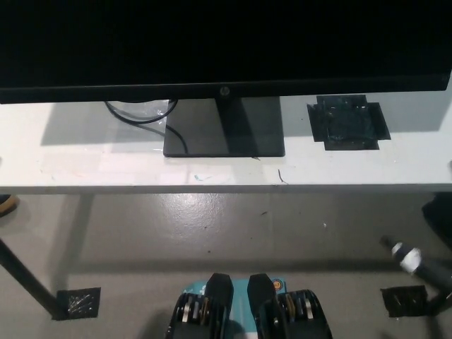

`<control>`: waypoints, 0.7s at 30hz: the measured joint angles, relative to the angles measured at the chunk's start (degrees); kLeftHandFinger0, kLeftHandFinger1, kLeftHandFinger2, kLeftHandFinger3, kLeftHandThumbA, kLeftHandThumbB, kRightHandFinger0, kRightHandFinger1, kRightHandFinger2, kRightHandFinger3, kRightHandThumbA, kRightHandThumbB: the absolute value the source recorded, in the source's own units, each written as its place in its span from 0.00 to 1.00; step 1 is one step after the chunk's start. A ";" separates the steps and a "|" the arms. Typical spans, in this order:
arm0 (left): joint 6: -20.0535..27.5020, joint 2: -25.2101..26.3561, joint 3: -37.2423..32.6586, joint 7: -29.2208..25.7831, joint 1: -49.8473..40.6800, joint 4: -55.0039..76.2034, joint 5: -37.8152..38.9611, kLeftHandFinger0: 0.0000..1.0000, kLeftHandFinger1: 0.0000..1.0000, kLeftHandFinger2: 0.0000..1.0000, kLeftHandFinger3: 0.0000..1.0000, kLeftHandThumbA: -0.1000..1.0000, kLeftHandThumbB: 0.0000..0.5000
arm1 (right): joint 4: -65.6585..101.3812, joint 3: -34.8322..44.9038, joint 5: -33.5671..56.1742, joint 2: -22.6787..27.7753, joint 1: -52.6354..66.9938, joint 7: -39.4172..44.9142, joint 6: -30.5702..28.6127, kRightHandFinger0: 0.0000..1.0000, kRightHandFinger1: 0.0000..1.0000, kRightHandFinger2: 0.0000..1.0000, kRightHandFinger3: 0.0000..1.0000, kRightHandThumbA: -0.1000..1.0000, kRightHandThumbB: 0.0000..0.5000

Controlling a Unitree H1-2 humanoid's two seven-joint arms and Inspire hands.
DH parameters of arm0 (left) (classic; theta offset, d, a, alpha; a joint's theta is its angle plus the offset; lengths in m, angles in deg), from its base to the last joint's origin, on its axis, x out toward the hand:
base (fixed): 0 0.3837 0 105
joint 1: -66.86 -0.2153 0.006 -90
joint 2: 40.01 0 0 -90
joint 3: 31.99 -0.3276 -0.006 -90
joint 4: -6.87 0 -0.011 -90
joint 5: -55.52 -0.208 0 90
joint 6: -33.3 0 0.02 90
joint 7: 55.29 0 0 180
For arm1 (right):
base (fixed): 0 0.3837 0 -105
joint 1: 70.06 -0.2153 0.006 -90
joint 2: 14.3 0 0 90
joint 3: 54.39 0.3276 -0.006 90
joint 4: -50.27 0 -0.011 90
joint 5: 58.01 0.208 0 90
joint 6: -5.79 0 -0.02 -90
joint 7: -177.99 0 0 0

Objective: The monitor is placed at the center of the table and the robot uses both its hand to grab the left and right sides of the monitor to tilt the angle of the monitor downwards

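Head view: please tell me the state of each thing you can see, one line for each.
Monitor: upright on its stand, screen dark, no hand on it.
Stand base: flat on the table.
Cable: looped left of the base, lying loose.
Table: white, carrying the monitor.
Black patch: flat on the table, right of the stand.
Right hand: low at the picture's right edge, only partly visible.
Left hand: not in view.
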 measured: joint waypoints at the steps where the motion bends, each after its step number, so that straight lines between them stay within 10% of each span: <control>1: 0.01 1.29 1.07 0.17 0.89 -1.58 0.61 1.00 1.00 1.00 1.00 1.00 0.99 | -0.21 1.46 0.09 0.52 -1.33 0.25 -0.07 1.00 1.00 1.00 1.00 1.00 0.85; 21: -1.51 10.95 4.96 2.70 12.31 -20.32 0.93 1.00 1.00 1.00 1.00 1.00 0.89 | -16.43 11.24 15.21 4.78 -18.69 14.76 2.49 1.00 1.00 1.00 1.00 1.00 0.97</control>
